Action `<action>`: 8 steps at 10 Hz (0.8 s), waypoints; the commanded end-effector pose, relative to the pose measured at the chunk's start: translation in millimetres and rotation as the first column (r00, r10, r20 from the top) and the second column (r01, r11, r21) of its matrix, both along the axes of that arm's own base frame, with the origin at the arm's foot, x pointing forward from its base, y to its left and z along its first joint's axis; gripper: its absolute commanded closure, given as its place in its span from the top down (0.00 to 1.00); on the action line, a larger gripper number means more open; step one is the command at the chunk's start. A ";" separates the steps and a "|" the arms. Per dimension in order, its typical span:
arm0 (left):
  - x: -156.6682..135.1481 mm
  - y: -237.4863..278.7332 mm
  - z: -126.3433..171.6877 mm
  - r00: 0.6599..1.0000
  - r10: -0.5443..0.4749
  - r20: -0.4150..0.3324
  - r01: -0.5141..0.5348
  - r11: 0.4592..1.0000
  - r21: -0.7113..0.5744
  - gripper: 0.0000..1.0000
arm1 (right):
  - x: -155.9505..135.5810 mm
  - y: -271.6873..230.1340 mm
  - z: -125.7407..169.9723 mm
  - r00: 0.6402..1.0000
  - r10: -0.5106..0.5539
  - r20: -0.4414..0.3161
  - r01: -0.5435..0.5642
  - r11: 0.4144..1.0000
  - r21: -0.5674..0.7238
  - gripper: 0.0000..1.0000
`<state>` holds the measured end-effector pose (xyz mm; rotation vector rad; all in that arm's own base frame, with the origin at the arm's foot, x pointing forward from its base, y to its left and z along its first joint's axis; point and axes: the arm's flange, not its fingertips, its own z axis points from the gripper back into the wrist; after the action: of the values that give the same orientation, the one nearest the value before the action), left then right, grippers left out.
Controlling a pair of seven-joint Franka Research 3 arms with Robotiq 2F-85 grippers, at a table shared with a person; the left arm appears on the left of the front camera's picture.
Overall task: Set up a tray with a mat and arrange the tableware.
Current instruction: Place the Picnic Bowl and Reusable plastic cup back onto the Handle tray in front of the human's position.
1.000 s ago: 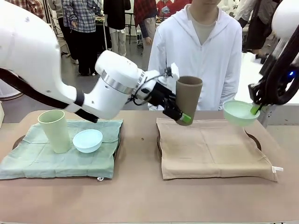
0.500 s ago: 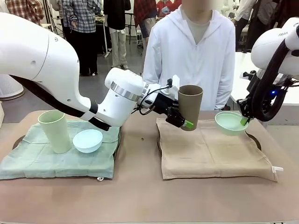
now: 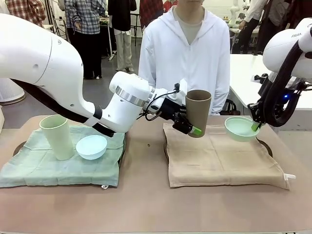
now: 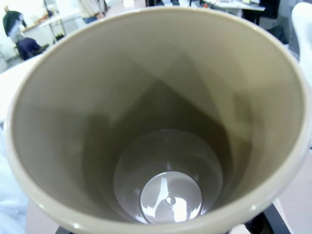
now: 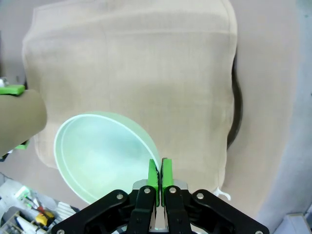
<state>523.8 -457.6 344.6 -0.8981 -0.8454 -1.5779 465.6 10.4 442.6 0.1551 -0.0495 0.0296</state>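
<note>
Two grips: left fingers (image 3: 194,129) clamp brown cup (image 3: 198,111); right fingers (image 5: 160,176), pads plainly visible, pinch mint bowl (image 5: 105,153) rim.

Bright, even room light comes from overhead, and the front view is sharp. Soft shadows lie just beside the pale green cup (image 3: 57,136) on its mat. Inside the brown cup (image 4: 161,122) a white glare spot marks the bottom; its near rim is soft, bulged by the wide lens.
</note>
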 end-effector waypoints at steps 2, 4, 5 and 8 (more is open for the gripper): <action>9.2 -2.4 -32.2 0.999 -0.027 0.047 0.029 0.998 -0.048 0.81 | 0.1 11.2 -31.4 0.999 0.007 0.048 -0.006 1.000 -0.019 0.04; 11.7 -9.2 -47.8 0.998 -0.030 0.048 0.030 1.000 -0.009 0.81 | 5.4 14.7 -48.4 0.998 0.019 0.055 -0.017 0.999 -0.031 0.04; 14.2 -12.6 -52.3 0.998 -0.024 0.053 0.023 1.000 0.019 0.81 | 9.2 16.1 -55.2 0.998 0.018 0.060 -0.016 0.999 -0.036 0.04; 17.9 -20.7 -58.0 0.998 -0.018 0.062 0.016 0.999 0.044 0.81 | 19.9 18.9 -77.4 1.000 0.020 0.009 -0.019 0.999 -0.049 0.04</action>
<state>535.3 -472.9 283.3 -0.8574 -0.8514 -1.6296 477.7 25.9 369.8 0.1267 -0.0587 0.0459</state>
